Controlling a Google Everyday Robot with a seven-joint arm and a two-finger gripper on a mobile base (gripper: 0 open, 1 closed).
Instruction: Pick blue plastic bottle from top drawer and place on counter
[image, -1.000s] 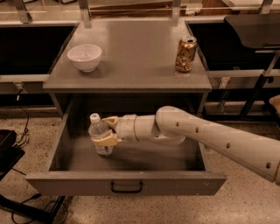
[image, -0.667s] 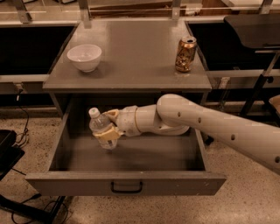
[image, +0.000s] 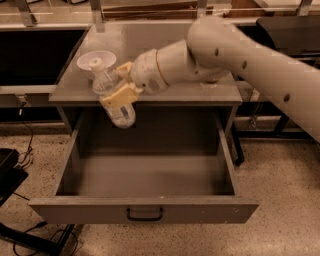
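Observation:
The blue plastic bottle (image: 113, 95) is a small clear bottle with a white cap, tilted slightly, held in the air above the open top drawer (image: 150, 175) at the level of the counter's front edge. My gripper (image: 122, 82) is shut on the bottle's middle, its yellowish fingers (image: 121, 95) around it. The white arm reaches in from the upper right over the counter (image: 150, 45). The drawer is pulled out, with a dark handle (image: 144, 215) on its front panel.
A white bowl (image: 95, 60) sits on the counter's left side, just behind the bottle's cap. The arm hides the counter's right side. Black side tables (image: 35, 55) stand left and right of the cabinet. Cables lie on the floor at lower left.
My gripper has lifted the bottle up out of the drawer to the counter's front edge. The arm has risen and now covers the drink can on the counter's right.

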